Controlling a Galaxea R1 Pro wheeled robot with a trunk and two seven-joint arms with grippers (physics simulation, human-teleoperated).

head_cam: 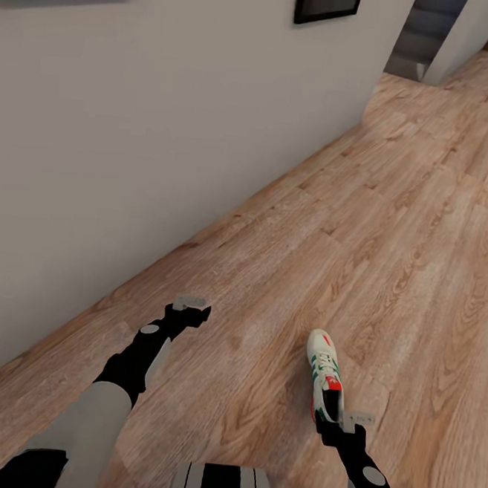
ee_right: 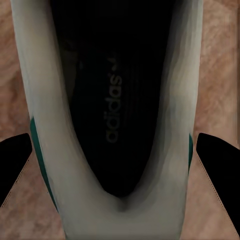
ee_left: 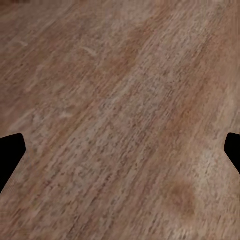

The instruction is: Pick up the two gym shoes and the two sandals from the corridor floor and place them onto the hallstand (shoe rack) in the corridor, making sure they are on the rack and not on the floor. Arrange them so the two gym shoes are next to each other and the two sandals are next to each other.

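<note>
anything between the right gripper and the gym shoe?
Nothing visible. The right gripper is at the heel end of the gym shoe, and in the right wrist view the shoe's opening sits directly between the two fingers. Whether the fingers already touch the shoe cannot be told. The floor around it is bare wood.

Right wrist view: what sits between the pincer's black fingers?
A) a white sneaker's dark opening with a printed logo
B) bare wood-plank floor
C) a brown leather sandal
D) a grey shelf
A: the white green-striped gym shoe shows its dark logo-printed insole between the right pincer fingers.
</note>
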